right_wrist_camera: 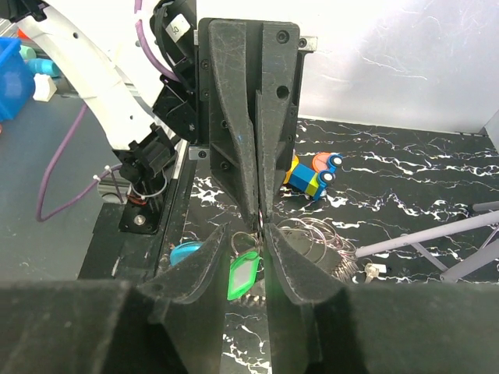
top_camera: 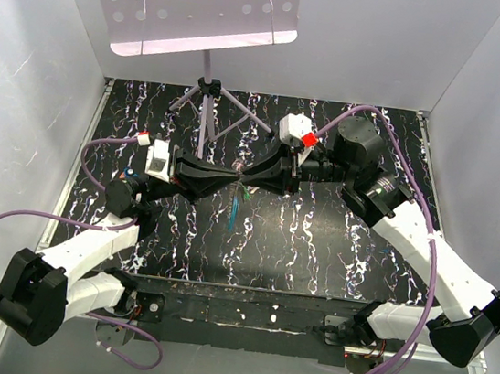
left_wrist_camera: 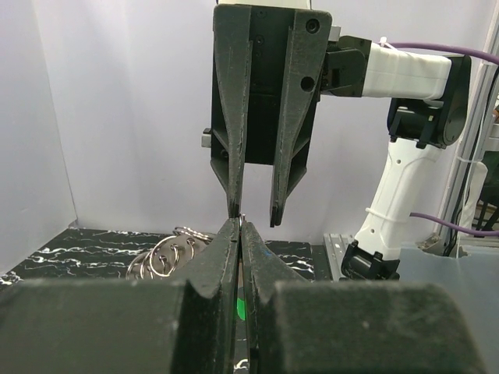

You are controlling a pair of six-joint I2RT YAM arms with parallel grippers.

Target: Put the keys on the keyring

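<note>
My two grippers meet tip to tip above the middle of the table. The left gripper (left_wrist_camera: 239, 222) is shut on a thin silvery keyring (right_wrist_camera: 254, 240), pinched at its top. A bright green key tag hangs from that ring, and shows as a green streak (top_camera: 235, 205) in the top view. My right gripper (right_wrist_camera: 245, 230) is nearly shut, its jaws on either side of the ring and the green tag, touching neither that I can see. From the left wrist, the right gripper (left_wrist_camera: 255, 214) points down at my shut tips.
A bunch of silver rings (right_wrist_camera: 316, 234) hangs from the left gripper, above the black marbled table (right_wrist_camera: 421, 202). A blue-and-yellow toy car (right_wrist_camera: 312, 178) lies on the table; a blue tag (right_wrist_camera: 183, 253) and a small key (right_wrist_camera: 373, 269) hang with the rings. A purple tripod stand (top_camera: 207, 108) rises at the back.
</note>
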